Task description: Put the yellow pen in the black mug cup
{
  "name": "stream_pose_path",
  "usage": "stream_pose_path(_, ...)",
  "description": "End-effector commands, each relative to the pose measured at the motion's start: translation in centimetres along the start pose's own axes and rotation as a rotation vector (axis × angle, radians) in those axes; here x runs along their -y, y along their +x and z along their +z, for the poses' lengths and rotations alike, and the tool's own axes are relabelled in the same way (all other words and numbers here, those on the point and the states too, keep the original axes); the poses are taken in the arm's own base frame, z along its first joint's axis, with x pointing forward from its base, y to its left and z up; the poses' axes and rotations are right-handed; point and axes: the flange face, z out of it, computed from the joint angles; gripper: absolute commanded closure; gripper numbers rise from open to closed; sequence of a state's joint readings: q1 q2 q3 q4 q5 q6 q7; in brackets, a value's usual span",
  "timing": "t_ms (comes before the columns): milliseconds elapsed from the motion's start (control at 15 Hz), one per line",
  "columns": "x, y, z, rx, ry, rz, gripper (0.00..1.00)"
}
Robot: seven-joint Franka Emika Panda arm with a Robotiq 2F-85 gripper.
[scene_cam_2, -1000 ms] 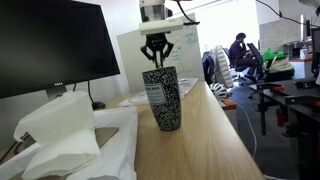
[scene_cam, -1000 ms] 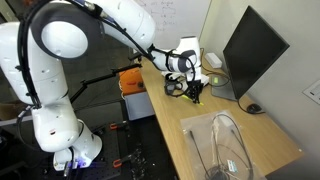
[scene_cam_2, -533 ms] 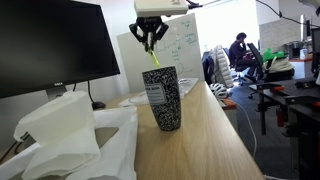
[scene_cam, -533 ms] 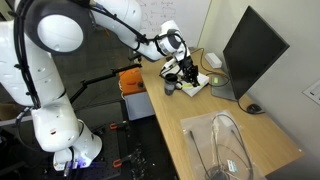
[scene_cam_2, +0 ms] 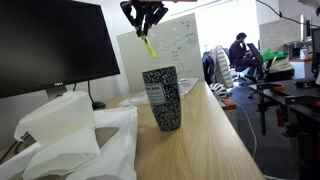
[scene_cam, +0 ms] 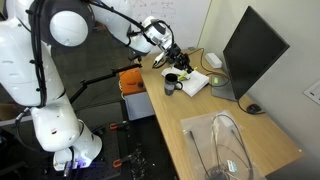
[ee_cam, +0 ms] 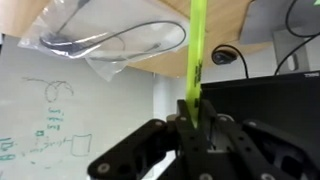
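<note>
Gripping yellow pen [scene_cam_2: 149, 48], claw [scene_cam_2: 146, 30] now higher

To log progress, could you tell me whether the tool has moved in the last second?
Yes. In an exterior view the tool, gripping the yellow pen, has risen from just above the black mug cup to near the frame's top.
</note>
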State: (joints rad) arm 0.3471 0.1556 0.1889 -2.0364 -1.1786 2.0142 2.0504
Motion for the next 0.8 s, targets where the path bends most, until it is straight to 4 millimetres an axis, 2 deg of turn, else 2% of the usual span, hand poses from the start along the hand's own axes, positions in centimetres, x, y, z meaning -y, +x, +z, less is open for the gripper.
stream_pose_path(0,0.2,-1.5,-1.7,-0.083,0.025,-0.026,0.95)
stream_pose_path(400,0.8,-6.1,-4.3,-0.188,0.141,-0.078,0.95)
stream_pose_path(733,0.5,-9.3,-4.6,-0.298,0.187,-0.112,0.95)
